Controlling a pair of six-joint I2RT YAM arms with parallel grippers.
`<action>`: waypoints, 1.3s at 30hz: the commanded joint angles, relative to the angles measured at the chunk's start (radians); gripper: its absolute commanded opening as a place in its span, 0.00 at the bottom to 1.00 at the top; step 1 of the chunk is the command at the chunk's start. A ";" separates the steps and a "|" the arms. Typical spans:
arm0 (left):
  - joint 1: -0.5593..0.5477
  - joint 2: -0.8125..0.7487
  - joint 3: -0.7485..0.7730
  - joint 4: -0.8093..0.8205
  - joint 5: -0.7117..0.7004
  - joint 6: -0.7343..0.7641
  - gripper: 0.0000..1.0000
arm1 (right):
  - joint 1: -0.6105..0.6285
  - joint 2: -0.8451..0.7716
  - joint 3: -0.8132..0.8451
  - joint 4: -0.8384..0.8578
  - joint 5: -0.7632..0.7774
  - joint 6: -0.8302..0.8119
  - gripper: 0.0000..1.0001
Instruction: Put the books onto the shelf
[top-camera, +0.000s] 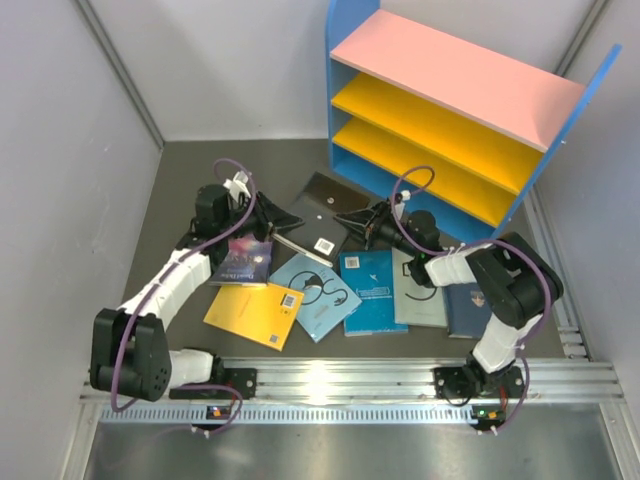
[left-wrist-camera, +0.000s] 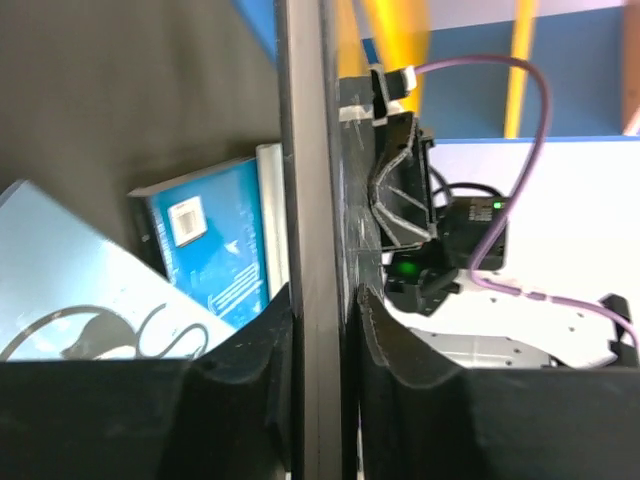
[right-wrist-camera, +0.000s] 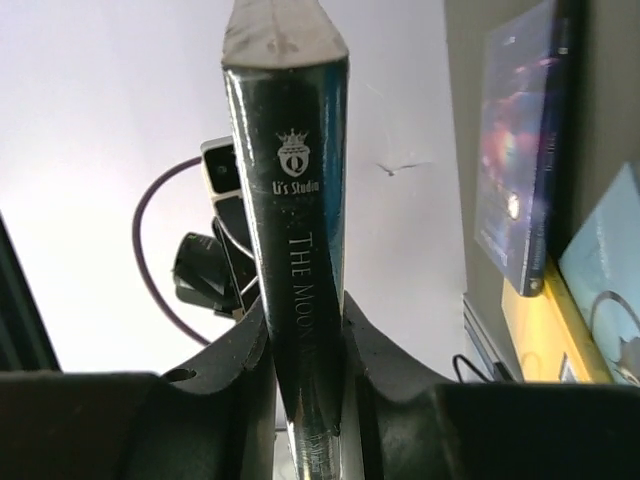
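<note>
Black book (top-camera: 325, 205) is held just in front of the shelf's (top-camera: 450, 110) left end, gripped from both sides. The left gripper (top-camera: 285, 222) has its fingers (left-wrist-camera: 270, 330) pressed onto the book's left edge. The right gripper (top-camera: 352, 222) is clamped on the spine at the other edge. Farther out from the shelf, flat on the table (top-camera: 180, 180), lie the purple book (top-camera: 245, 262) and yellow book (top-camera: 255, 315), both left of the shelf's left panel. The light blue book (top-camera: 318, 290), teal book (top-camera: 370, 290), grey-green book (top-camera: 418, 295) and navy book (top-camera: 465, 310) lie in front of the shelf.
</note>
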 joint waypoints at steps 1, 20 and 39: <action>-0.023 -0.013 0.029 0.125 0.039 0.073 0.00 | 0.016 -0.058 0.076 0.414 -0.031 0.104 0.00; -0.033 0.086 0.253 0.276 -0.047 -0.098 0.00 | 0.137 -0.280 0.145 0.096 0.038 -0.020 0.35; -0.079 0.407 0.526 0.407 -0.137 -0.245 0.00 | -0.142 -0.363 0.625 -0.784 0.064 -0.441 0.00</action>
